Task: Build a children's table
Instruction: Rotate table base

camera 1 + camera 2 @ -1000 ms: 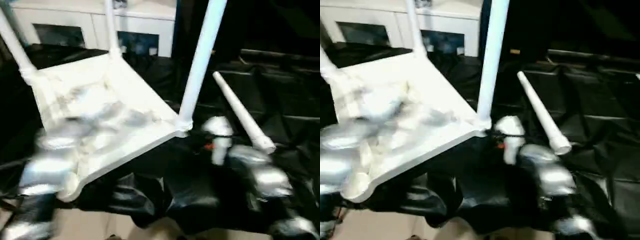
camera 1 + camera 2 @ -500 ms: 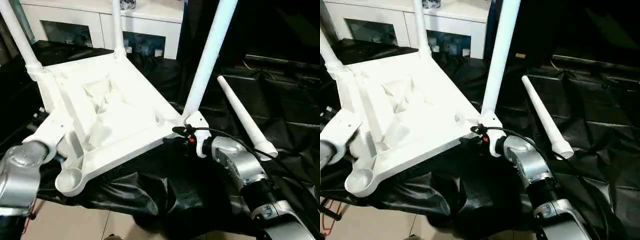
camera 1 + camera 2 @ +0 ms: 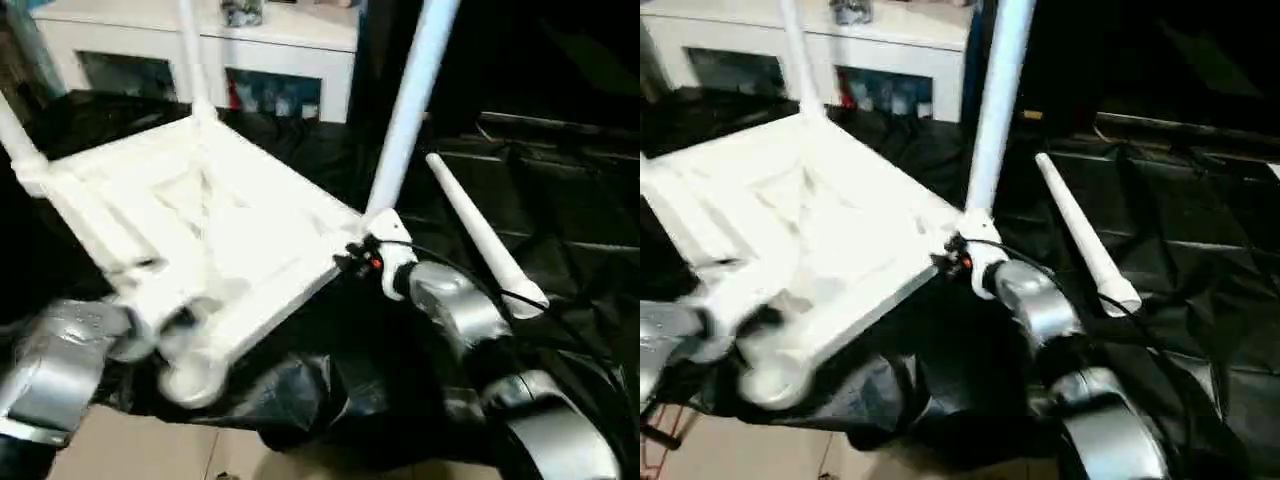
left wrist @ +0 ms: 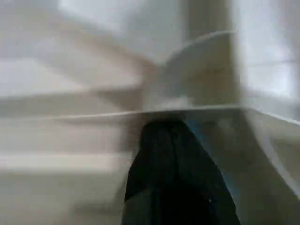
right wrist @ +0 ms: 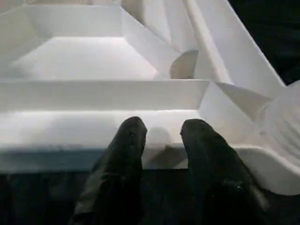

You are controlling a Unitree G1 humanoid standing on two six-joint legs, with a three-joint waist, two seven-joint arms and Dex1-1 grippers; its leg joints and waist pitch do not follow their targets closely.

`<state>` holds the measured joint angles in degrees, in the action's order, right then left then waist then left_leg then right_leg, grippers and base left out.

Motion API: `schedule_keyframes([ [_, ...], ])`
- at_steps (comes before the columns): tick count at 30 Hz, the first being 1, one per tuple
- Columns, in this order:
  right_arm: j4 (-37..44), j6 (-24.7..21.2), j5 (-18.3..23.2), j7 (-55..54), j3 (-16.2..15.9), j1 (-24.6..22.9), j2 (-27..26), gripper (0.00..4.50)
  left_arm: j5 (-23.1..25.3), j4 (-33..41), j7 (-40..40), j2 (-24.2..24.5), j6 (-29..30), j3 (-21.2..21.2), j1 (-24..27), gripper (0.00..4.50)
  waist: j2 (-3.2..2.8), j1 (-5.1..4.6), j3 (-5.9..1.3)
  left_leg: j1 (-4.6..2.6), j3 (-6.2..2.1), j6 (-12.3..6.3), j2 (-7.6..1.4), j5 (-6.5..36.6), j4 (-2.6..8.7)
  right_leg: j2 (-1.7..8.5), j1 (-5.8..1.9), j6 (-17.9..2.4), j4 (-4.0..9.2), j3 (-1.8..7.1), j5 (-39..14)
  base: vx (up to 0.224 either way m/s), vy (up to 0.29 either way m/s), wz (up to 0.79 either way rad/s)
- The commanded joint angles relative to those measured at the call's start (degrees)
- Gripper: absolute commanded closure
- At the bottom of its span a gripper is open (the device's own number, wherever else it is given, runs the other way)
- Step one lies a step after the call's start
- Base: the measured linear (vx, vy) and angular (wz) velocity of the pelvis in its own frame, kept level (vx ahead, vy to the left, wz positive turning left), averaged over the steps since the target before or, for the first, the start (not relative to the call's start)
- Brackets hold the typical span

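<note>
Left gripper [image 4: 176,140] jaws closed at the upturned tabletop [image 3: 230,230] rim; right gripper [image 5: 161,136] jaws narrowly parted at its edge.

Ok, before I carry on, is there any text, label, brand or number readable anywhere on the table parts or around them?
None readable.
Tabletop: plain white ribbed plastic, no lettering visible.
Fitted legs and loose leg: plain white, no marks.
Cabinet: small items behind the glass, too blurred to read.

black sheeting [image 3: 560,200] covers the surface; an upturned white tabletop [image 3: 230,230] and a loose leg [image 3: 480,235] lie on it
</note>
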<state>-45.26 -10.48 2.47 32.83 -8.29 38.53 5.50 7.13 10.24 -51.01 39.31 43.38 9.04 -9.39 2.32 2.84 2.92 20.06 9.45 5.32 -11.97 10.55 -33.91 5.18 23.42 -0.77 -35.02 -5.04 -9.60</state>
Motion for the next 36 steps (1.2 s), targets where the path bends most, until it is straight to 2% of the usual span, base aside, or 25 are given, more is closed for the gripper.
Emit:
schedule_keyframes([
  [1,-2.37,0.04,-0.45,-0.46,-0.44,0.20,-0.96,3.52,-3.24,0.88,-3.34,-1.63,-1.20,3.73,-0.57,4.50,-1.64,-0.29,-2.90,-0.46,-0.33,1.75,-0.93,22.92,4.80,2.49,-1.77,-10.39,4.80,2.77,-21.64,0.000,0.000,0.00],
  [3,-4.81,1.28,-0.58,-0.87,-0.36,1.32,-2.16,3.61,-4.95,0.56,-4.16,-3.84,-2.14,4.59,-2.40,4.50,-1.56,-0.27,-3.01,-0.29,-0.32,1.89,-0.91,22.10,4.80,2.48,-2.04,-10.34,4.59,2.79,-20.34,0.000,0.000,0.00],
  [7,-7.41,2.93,-0.59,-1.11,0.05,2.45,-3.95,3.95,-4.31,-2.88,-0.94,-8.92,-4.85,5.06,-6.09,4.50,-1.55,0.30,-3.08,-0.76,0.08,1.69,-0.95,21.04,4.63,2.52,-1.72,-10.95,4.69,3.05,-19.11,0.000,0.000,0.00],
  [9,-7.95,3.35,-0.54,-1.02,0.05,2.64,-4.49,4.08,-4.21,-4.71,1.17,-11.02,-5.89,4.81,-7.59,4.50,-1.42,0.20,-3.18,-0.12,-0.04,1.54,-0.95,19.83,4.82,2.53,-2.34,-10.99,4.37,3.04,-17.96,0.000,0.000,0.00],
  [13,-8.27,3.87,-0.39,-0.17,-0.02,2.66,-4.71,4.48,-3.99,-6.92,3.34,-13.31,-7.09,4.74,-9.33,4.50,-1.58,0.21,-3.41,0.01,0.00,1.34,-0.93,17.67,4.71,2.50,-2.60,-11.11,4.09,3.01,-15.20,0.000,0.000,0.00],
  [14,-9.01,4.74,-0.59,-0.21,0.18,2.88,-4.56,4.49,-3.21,-7.71,3.73,-13.51,-7.18,5.35,-10.15,4.50,-1.89,0.19,-3.41,-0.03,0.02,1.29,-0.92,17.25,4.68,2.44,-2.61,-11.38,3.99,3.05,-14.40,0.000,0.000,0.00],
  [15,-8.84,4.98,-0.60,-0.40,0.37,2.93,-4.29,4.49,-2.83,-7.64,3.61,-13.16,-7.32,5.61,-10.25,4.50,-1.79,0.25,-3.45,-0.19,0.12,1.19,-0.90,17.26,4.60,2.39,-2.48,-11.58,4.04,3.02,-14.16,0.000,0.000,0.00],
  [17,-7.21,4.84,-0.28,-0.83,1.28,2.95,-3.37,4.49,-2.83,-6.72,3.02,-12.40,-7.10,5.16,-10.02,4.50,-1.67,0.19,-3.45,0.09,0.02,1.04,-0.94,16.86,4.68,2.50,-2.80,-11.65,3.94,2.99,-14.08,0.000,0.000,0.00],
  [20,-3.78,2.84,0.23,-1.82,2.62,2.96,-1.68,4.49,-2.82,-4.70,2.49,-10.49,-7.74,4.22,-9.17,4.50,-1.76,0.27,-3.62,0.02,0.07,0.83,-1.08,14.73,4.54,2.41,-2.87,-12.21,3.61,3.01,-11.41,0.000,0.000,0.00],
  [22,-1.30,1.31,0.19,-1.71,2.97,2.87,-0.42,4.49,-3.12,-4.01,3.10,-9.89,-7.91,2.96,-8.81,4.50,-1.70,0.21,-3.43,0.04,0.24,0.69,-0.93,14.52,4.50,2.17,-2.82,-12.28,3.57,2.98,-11.00,0.000,0.000,0.00],
  [24,3.18,-5.09,1.05,-1.27,4.27,3.26,2.40,4.49,-4.41,-2.32,4.30,-9.65,-6.54,-0.32,-8.58,4.50,-1.55,0.18,-3.49,0.14,0.25,0.63,-0.89,13.66,4.43,2.15,-3.10,-11.97,3.47,3.00,-10.66,0.000,0.000,0.00],
  [25,3.70,-7.01,1.30,-1.37,4.70,3.61,3.05,4.50,-4.80,-1.87,4.28,-9.59,-6.08,-0.91,-8.60,4.17,-1.50,0.09,-3.40,0.13,0.30,0.66,-0.85,13.59,4.41,2.05,-3.03,-11.82,3.52,3.00,-11.04,0.000,0.000,0.00],
  [27,4.58,-10.51,2.09,-0.05,5.66,4.73,5.37,4.32,-6.86,0.66,3.47,-9.41,-4.54,-2.85,-8.31,4.09,-1.41,0.11,-3.37,0.10,0.33,0.78,-0.80,14.22,4.34,2.18,-2.99,-11.69,3.68,2.95,-13.01,0.000,0.000,0.00],
  [30,2.61,-12.09,1.76,-2.19,7.29,6.91,7.97,4.12,-9.42,3.44,2.32,-9.52,-3.57,-4.71,-7.83,3.81,-1.29,0.10,-3.37,0.11,0.38,0.96,-0.74,14.31,4.21,2.20,-2.82,-11.76,3.80,2.90,-14.18,0.000,0.000,0.00],
  [31,-0.45,-12.92,1.21,-4.05,8.34,9.01,10.17,4.03,-11.02,4.59,1.99,-9.97,-4.37,-5.52,-7.83,3.71,-1.85,0.08,-3.33,0.08,0.43,0.99,-0.68,14.33,4.10,2.12,-2.70,-11.76,3.78,2.93,-13.98,0.000,0.000,0.00],
  [33,-4.46,-13.65,0.56,-5.67,9.16,11.43,12.96,3.81,-13.20,5.15,1.90,-11.28,-6.39,-6.36,-8.07,3.64,-1.32,-0.12,-3.47,0.14,0.59,1.09,-0.52,14.07,3.82,1.97,-2.71,-12.44,3.76,2.82,-13.29,0.000,0.000,0.00],
  [34,-5.37,-13.90,0.41,-6.04,9.32,11.98,13.62,3.81,-13.57,5.22,1.97,-11.60,-6.66,-6.46,-8.17,3.64,-1.44,-0.03,-3.48,0.03,0.61,1.11,-0.54,14.06,3.79,1.96,-2.62,-12.70,3.71,2.80,-13.09,0.000,0.000,0.00],
  [36,-8.16,-14.67,-0.82,-6.44,8.92,13.24,15.89,3.61,-14.44,5.34,1.94,-13.05,-8.87,-5.79,-8.47,3.28,-1.23,-0.01,-3.56,0.39,0.65,0.65,-0.45,12.98,3.63,1.86,-2.89,-12.77,3.53,2.79,-11.48,0.000,0.000,0.00],
])
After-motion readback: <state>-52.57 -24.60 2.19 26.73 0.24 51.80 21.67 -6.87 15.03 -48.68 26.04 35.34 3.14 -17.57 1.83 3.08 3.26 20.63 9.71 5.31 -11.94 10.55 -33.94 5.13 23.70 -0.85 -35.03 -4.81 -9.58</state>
